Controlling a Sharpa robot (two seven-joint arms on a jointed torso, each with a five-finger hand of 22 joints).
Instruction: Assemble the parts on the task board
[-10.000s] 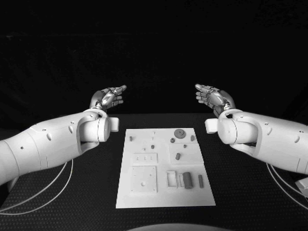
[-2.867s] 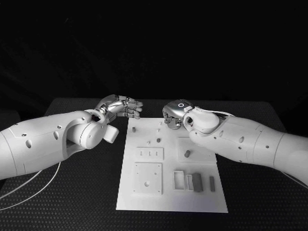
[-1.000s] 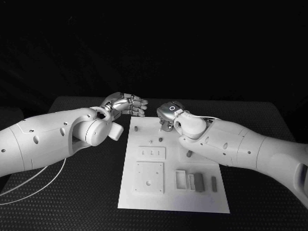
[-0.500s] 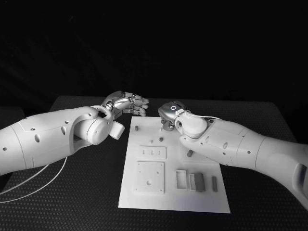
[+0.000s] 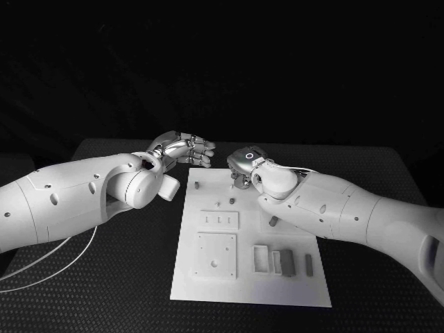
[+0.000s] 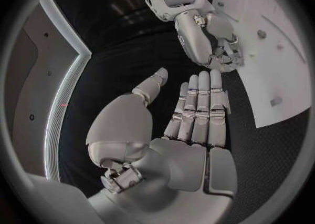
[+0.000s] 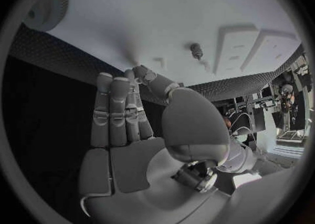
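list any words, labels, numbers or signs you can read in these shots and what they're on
There is no text to quote, no words, brand names or numbers.
Task board: plain white, no printing that can be made out.
Right hand: a small ring-shaped mark on its back in the head view, a sign rather than a letter.
Left hand: no markings can be read.
Parts: unmarked as far as the pictures show.
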